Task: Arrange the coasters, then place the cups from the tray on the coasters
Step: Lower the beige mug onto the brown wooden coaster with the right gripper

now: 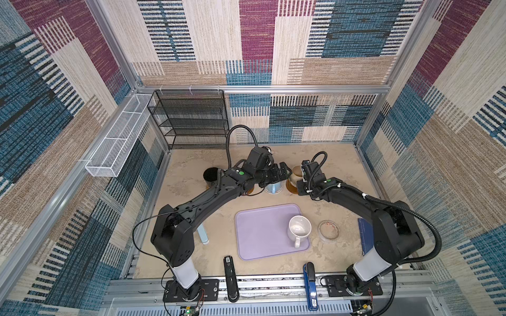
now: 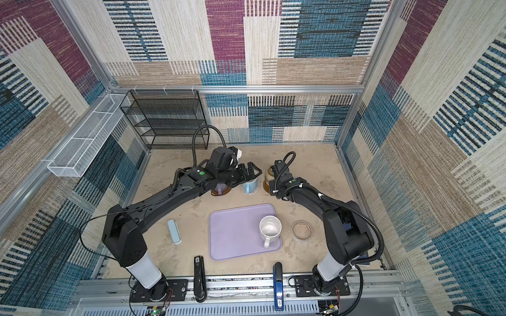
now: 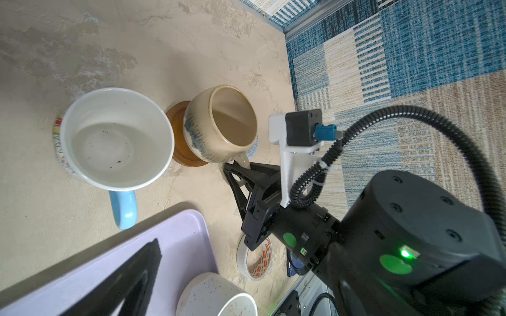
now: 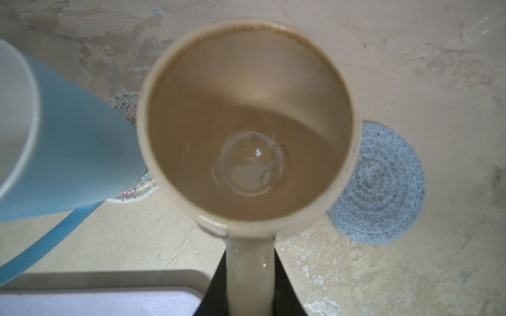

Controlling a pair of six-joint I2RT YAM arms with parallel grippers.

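**Five mugs:** black mug [image 1: 211, 175], lavender mug [image 2: 220, 188], light blue mug [image 3: 117, 136], beige mug [image 4: 246, 123], speckled white mug [image 1: 299, 229].
**Four coasters discernible:** two brown coasters [image 2: 223, 193] [image 3: 178, 136], whitish coaster [image 3: 58, 142], blue-grey coaster [image 4: 380, 186].
**One tray** [image 1: 260, 232].
**Two staplers:** black stapler [image 1: 230, 276], blue stapler [image 1: 310, 284].
**One roll of tape** [image 1: 328, 231], **one mesh rack** [image 1: 191, 117], **one wire basket** [image 1: 117, 142].

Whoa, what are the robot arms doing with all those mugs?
They're moving mugs off a lavender tray onto coasters. The right gripper has its fingers shut on the beige mug's handle, holding it at a brown wooden coaster; whether it rests there is unclear. The left gripper hangs open by the light blue mug, which sits on a whitish coaster. One speckled white mug waits on the tray, and the blue-grey coaster is bare.
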